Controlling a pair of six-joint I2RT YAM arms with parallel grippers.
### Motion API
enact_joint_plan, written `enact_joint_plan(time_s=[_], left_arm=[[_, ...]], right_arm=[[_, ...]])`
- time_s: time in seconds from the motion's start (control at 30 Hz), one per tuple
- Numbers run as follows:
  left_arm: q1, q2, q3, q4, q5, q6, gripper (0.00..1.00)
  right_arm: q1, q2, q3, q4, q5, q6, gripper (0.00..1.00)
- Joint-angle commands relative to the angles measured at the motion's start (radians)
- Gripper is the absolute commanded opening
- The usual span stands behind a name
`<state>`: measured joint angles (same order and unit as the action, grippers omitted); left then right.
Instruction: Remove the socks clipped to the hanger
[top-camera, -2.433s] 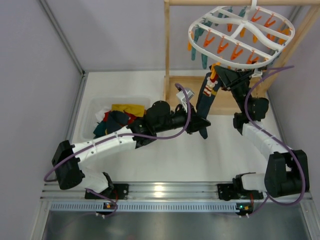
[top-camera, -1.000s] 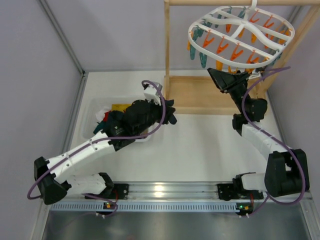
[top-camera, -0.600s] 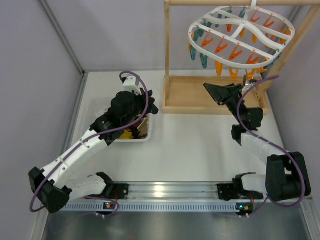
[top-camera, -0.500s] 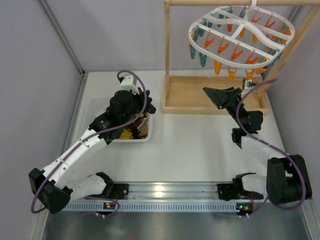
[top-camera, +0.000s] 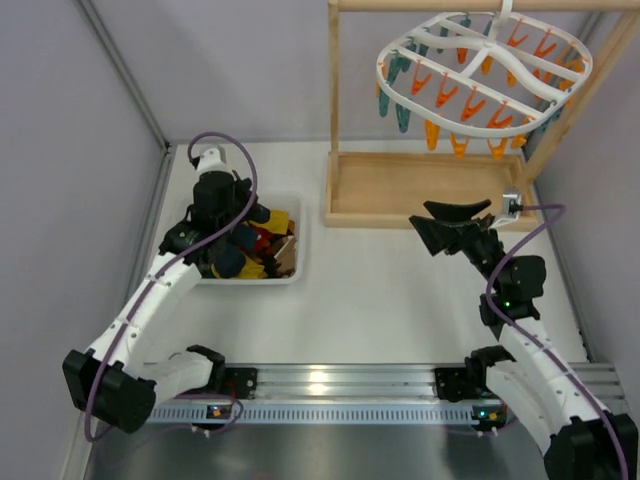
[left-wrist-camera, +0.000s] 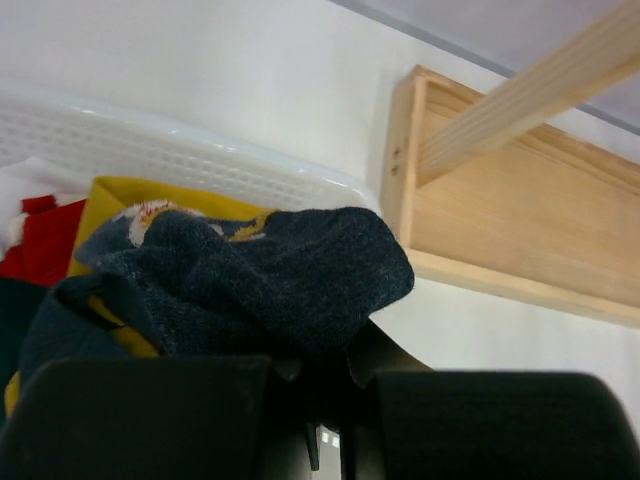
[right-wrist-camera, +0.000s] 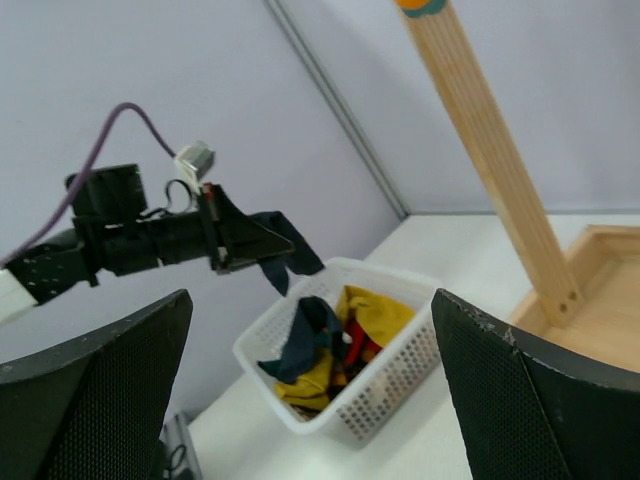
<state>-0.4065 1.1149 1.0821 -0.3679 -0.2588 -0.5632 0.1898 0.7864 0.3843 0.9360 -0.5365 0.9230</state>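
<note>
**Ana:** Start at the near edge. What is there?

**Ben:** A metal rail (top-camera: 320, 385) runs along the front of the white table (top-camera: 380, 300), with both arm bases bolted to it. The tabletop is smooth and matte.

**Ana:** And the right gripper (top-camera: 440, 224)?

**Ben:** It hangs over the table just in front of the wooden rack's base tray (top-camera: 420, 190). Its jaws are spread wide with nothing between them.

**Ana:** The left side?

**Ben:** The left arm reaches out over a white mesh basket (top-camera: 297, 262) on the left of the table. The left gripper (right-wrist-camera: 258, 243) is pinched tight on a dark navy sock (left-wrist-camera: 300, 275), which droops from the fingertips above the basket.

**Ana:** What is in the basket?

**Ben:** Yellow cloth (left-wrist-camera: 120, 195), red cloth (left-wrist-camera: 40, 245) and more dark fabric, all heaped together. I cannot sort the pieces apart.

**Ana:** Farther back?

**Ben:** The rack's upright post (top-camera: 333, 90) rises from the tray. The hanger (top-camera: 381, 70) is high at the back right, a white oval frame hung from the rack's top bar. Orange clips (top-camera: 440, 95) and teal clips (top-camera: 400, 70) dangle under it, well apart from both grippers.

**Ana:** The room?

**Ben:** Plain pale grey walls (top-camera: 230, 70) close in on the table, with a metal strip (top-camera: 125, 75) slanting along the left corner.
</note>
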Motion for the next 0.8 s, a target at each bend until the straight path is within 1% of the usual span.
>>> enact_joint_plan(time_s=[0.0, 0.03, 0.17, 0.23, 0.33, 0.43, 0.53, 0.67, 0.7, 0.77], left_arm=[[0.072, -0.004, -0.022, -0.029, 0.012, -0.043, 0.00], [0.089, -0.001, -0.024, -0.037, 0.006, -0.046, 0.00], [0.172, 0.022, -0.034, -0.055, -0.011, -0.050, 0.00], [0.222, 0.028, -0.050, -0.058, -0.020, -0.061, 0.00], [0.264, 0.023, -0.080, -0.060, -0.074, -0.099, 0.00], [0.290, 0.062, -0.113, -0.054, -0.080, -0.109, 0.00], [0.304, 0.154, -0.108, -0.051, -0.025, -0.115, 0.00], [0.305, 0.256, -0.139, -0.006, 0.004, -0.124, 0.00], [0.305, 0.290, -0.168, 0.009, 0.003, -0.136, 0.04], [0.310, 0.321, -0.189, 0.043, 0.022, -0.155, 0.06]], right_arm=[[0.017, -0.120, 0.016, -0.395, 0.092, -0.251, 0.99], [0.017, -0.163, 0.021, -0.495, 0.111, -0.297, 0.99], [0.014, -0.225, 0.019, -0.639, 0.133, -0.371, 1.00], [0.016, -0.240, 0.013, -0.666, 0.141, -0.389, 0.99], [0.016, -0.236, -0.005, -0.669, 0.142, -0.383, 1.00], [0.016, -0.214, -0.019, -0.635, 0.122, -0.371, 1.00], [0.017, -0.190, -0.033, -0.599, 0.106, -0.360, 1.00], [0.017, -0.181, -0.053, -0.574, 0.076, -0.349, 1.00], [0.016, -0.184, -0.055, -0.572, 0.075, -0.348, 1.00], [0.017, -0.194, -0.059, -0.582, 0.073, -0.349, 0.99]])
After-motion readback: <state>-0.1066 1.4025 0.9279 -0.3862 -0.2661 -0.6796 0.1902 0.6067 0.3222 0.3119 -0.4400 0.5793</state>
